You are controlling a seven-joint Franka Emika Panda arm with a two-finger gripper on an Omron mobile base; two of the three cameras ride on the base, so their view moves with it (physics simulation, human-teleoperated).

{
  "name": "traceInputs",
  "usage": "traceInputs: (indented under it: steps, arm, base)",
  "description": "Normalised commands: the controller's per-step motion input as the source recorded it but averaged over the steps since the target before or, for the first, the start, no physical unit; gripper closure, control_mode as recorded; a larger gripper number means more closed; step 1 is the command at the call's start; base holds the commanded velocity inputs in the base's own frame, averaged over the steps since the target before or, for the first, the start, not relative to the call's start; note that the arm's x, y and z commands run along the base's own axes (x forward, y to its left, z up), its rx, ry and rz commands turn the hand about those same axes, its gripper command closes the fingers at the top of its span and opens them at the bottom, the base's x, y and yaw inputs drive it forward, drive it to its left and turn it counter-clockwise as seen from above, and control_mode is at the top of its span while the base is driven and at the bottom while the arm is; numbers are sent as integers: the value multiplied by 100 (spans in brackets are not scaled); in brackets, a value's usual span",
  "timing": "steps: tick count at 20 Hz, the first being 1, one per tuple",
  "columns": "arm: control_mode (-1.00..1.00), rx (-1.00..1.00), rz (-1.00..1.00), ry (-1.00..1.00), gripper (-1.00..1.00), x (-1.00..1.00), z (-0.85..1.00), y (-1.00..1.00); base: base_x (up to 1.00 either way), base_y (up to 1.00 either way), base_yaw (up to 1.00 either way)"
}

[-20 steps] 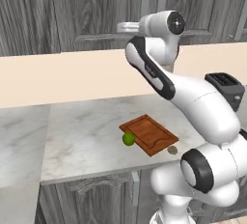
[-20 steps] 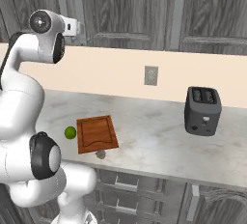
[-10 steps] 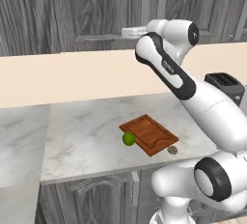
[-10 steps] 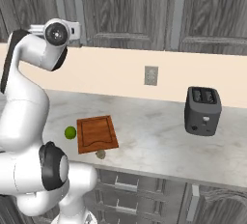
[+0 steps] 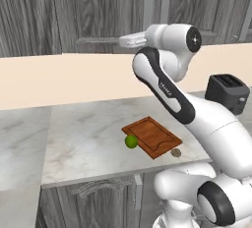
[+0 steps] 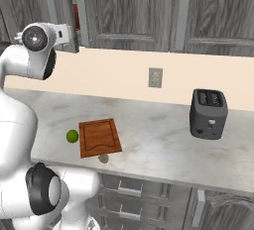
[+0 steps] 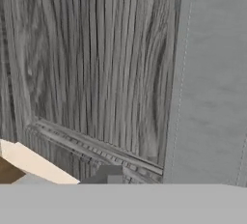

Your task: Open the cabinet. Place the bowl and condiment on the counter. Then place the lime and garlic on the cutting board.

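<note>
The cabinet has dark grey wood-grain doors. In the right base view its left door stands slightly ajar. A reddish-brown sliver of the bowl shows in the gap. The condiment is hidden. My gripper reaches to the door's lower edge, seen too at gripper. In the hand view the door panel is very close, a silver bar handle runs down the right, and one fingertip shows. The lime lies left of the cutting board. The garlic lies on the counter by the board's near corner.
A dark toaster stands on the counter to the right. A wall outlet sits on the beige backsplash. Grey base cabinets run below the counter edge. My own arm rises beside the board.
The arm has swung its upper joints to the right and the hand has dropped a little along the cabinet. In the right base view the left door's handle has shifted left, so the gap is wider.
</note>
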Motion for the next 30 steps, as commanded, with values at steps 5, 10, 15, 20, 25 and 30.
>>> traceInputs:
  steps: [5,10,15,20,25,30]
  arm:
    - [-100,-5,-5,1,100,-53,4,100]
    - [-100,-7,-6,0,100,-49,0,100]
    - [-100,-9,-11,0,100,-40,0,100]
    - [-100,-9,-14,0,100,-34,0,100]
    - [-100,-6,-8,0,100,-10,0,100]
    - [-100,-2,-3,5,100,-5,0,100]
  base:
    - [0,0,0]
    - [0,0,0]
    - [0,0,0]
    - [0,0,0]
    - [0,0,0]
    - [0,0,0]
